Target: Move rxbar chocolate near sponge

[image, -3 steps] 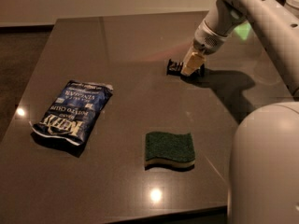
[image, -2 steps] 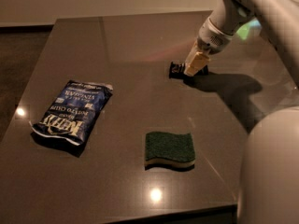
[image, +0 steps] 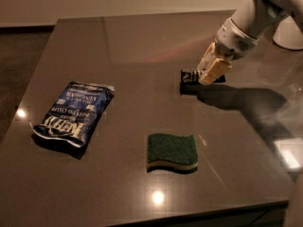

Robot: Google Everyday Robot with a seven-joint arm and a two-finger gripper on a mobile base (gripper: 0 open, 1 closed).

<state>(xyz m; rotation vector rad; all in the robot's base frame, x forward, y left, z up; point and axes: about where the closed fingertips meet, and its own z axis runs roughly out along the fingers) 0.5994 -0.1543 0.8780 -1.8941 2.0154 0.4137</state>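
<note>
The desk (image: 142, 41) is a dark, glossy top, and everything is laid out on it. The chip bag (image: 75, 111) is found at the left, well apart from the rest. The sponge (image: 172, 150) lies flat near the front edge, green side up. The pincer (image: 211, 72) is lowered at the back right, over the right end of the bar (image: 188, 78); it is clenched on the bar. The bar is held just above the desk, well apart from the sponge, behind it and a little to the right.

The step in hand is judged to be the carry toward the sponge. A thin wrapper on a slick top is likely to slide when pressed, so it was best caught across its narrow width, low against the desk, and the hold confirmed before any lift. Only a slight lift is needed. The bar is now best carried forward and set just beside the sponge without nudging it, since light foam is easily pushed. The bag lies out of the path.
</note>
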